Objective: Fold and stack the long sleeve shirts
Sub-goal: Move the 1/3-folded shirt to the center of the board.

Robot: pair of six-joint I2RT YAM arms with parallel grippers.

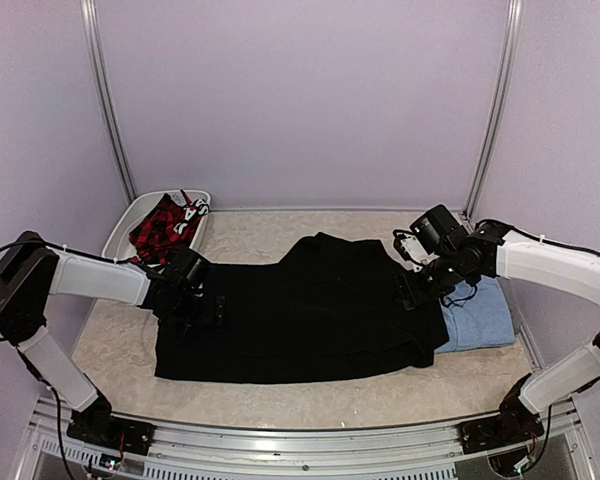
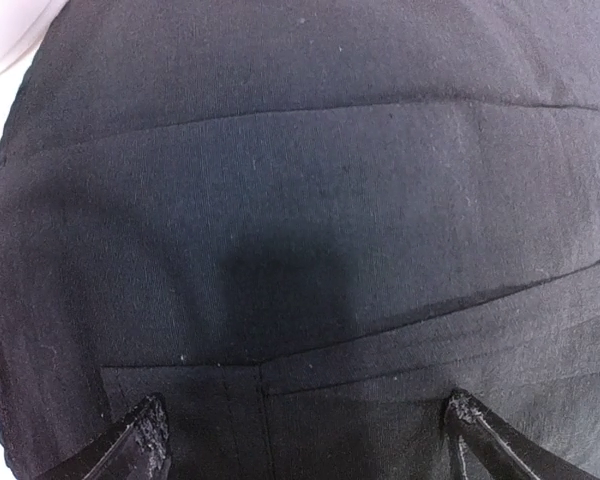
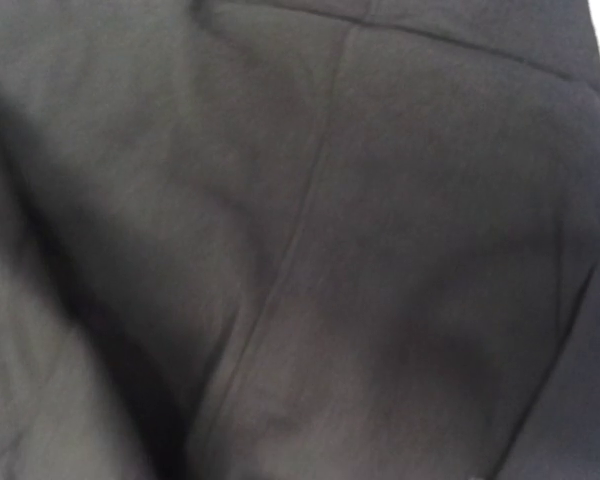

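The black shirt [image 1: 310, 320] lies spread flat across the middle of the table. It fills the left wrist view [image 2: 300, 200] and the right wrist view [image 3: 300, 240]. The light blue shirt [image 1: 480, 315] lies folded at the right, its left part under the black shirt's edge. My left gripper [image 1: 202, 300] is low over the black shirt's left end. In the left wrist view the left gripper [image 2: 310, 440] has its fingertips [image 2: 145, 440] wide apart with cloth below. My right gripper [image 1: 413, 288] is above the black shirt's right end, and its fingers are hidden in the wrist view.
A white bin [image 1: 120, 228] at the back left holds a red and black plaid garment [image 1: 165, 225]. Purple walls close in the back and sides. The metal rail runs along the near edge.
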